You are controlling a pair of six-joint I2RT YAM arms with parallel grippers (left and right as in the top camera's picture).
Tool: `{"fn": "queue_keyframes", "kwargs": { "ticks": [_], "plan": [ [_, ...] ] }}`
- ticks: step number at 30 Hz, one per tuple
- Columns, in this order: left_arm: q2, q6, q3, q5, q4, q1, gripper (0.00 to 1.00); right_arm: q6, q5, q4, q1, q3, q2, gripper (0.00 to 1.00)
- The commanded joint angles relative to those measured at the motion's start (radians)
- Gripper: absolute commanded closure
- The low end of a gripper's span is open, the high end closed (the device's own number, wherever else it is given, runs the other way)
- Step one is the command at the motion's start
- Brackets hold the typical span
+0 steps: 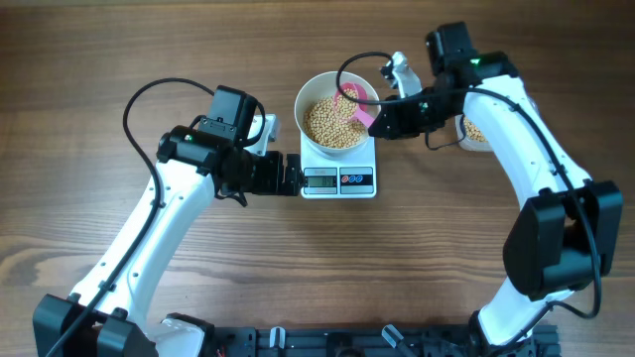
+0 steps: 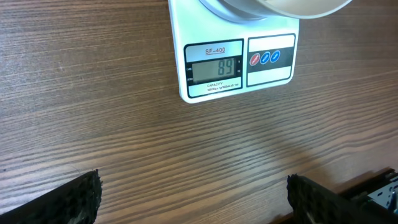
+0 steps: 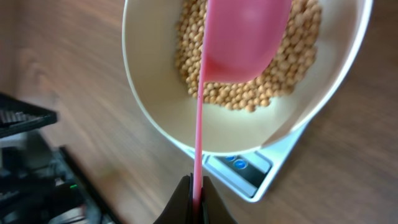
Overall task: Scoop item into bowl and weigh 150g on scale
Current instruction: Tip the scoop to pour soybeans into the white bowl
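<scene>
Left arm (image 1: 149, 228) stretched from near left, left hand (image 1: 290, 175) spread wide; right arm (image 1: 531, 139) arced from near right, right hand (image 1: 381, 121) pinched on pink scoop (image 1: 357, 102).

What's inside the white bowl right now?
Tan beans lie in the bowl, with a pink scoop over them. Whatever is under the scoop, and the bowl's floor, cannot be seen.

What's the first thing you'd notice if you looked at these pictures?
The bright pink scoop jumps out: it hangs over the white bowl, its thin handle pinched between the right fingers. The bowl holds a heap of tan beans and sits on the scale in the middle of the table. The scale's display reads 89.
</scene>
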Motion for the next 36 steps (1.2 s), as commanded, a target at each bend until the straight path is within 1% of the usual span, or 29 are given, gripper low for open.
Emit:
{"fn": "queue_keyframes", "kwargs": {
  "ticks": [1,5,7,13,22,27,34,36],
  "plan": [
    [0.006,0.020,-0.002,0.011,0.000,0.002,0.00,-0.001,0.169,0.027,0.050,0.062,-0.064,0.96],
    [0.006,0.020,-0.002,0.011,0.000,0.002,0.00,-0.029,0.341,0.027,0.115,0.081,-0.068,0.96],
    [0.006,0.020,-0.002,0.011,0.000,0.003,0.00,-0.069,0.420,0.027,0.161,0.082,-0.068,0.96],
    [0.006,0.020,-0.002,0.011,0.000,0.002,0.00,-0.095,0.639,0.032,0.258,0.082,-0.068,0.96],
    [0.006,0.020,-0.002,0.011,0.000,0.003,0.00,-0.101,0.757,0.021,0.285,0.082,-0.068,0.96],
    [0.006,0.020,-0.002,0.011,0.000,0.003,0.00,-0.126,0.767,0.007,0.285,0.087,-0.074,0.96],
    [0.006,0.020,-0.002,0.011,0.000,0.003,0.00,-0.129,0.848,0.013,0.286,0.102,-0.117,0.96],
    [0.006,0.020,-0.002,0.011,0.000,0.003,0.00,-0.154,0.863,0.016,0.285,0.103,-0.134,0.96]
  ]
}}
